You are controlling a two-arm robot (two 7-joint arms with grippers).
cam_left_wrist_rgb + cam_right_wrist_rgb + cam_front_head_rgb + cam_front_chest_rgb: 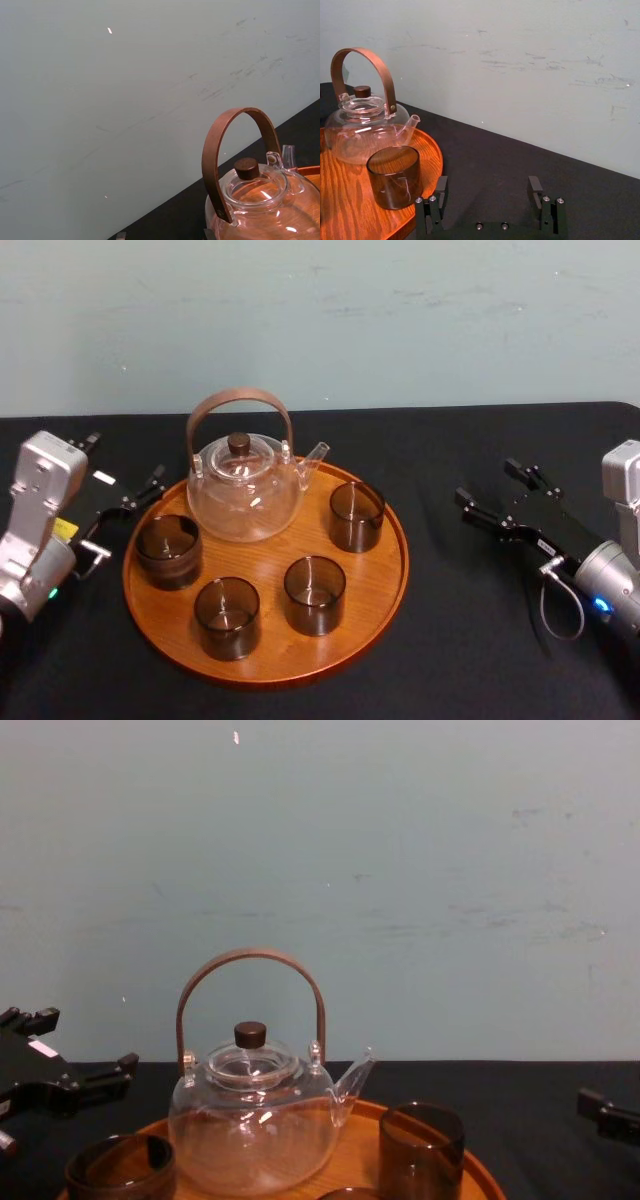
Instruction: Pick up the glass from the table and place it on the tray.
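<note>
My left tool [125,518] sits low over the black surface [470,640] at the left edge of the tray [392,575]. Its fingers are spread with nothing between them, and I see the same from the chest view [80,1042]. Just beside it, inside the tray's rim, stands the rear-left glass [168,550], a dark smoky tumbler, upright and apart from the fingers.

My right tool [495,485] is well apart from the tray on the other side, above bare surface. Its fingers are spread wide and empty, as the right wrist view confirms [487,192]. The rear-right glass [394,176] is the one closest to it, upright near the tray's right rim.

Further in, the front-left glass [227,617] and the front-right glass [315,594] stand side by side toward the tray's near edge, not touching. All four glasses are on the orange-brown wood. Behind them, at the back of the tray, is the clear glass teapot [245,490] with its brown arched handle, dark lid knob and spout pointing toward the rear-right glass.
</note>
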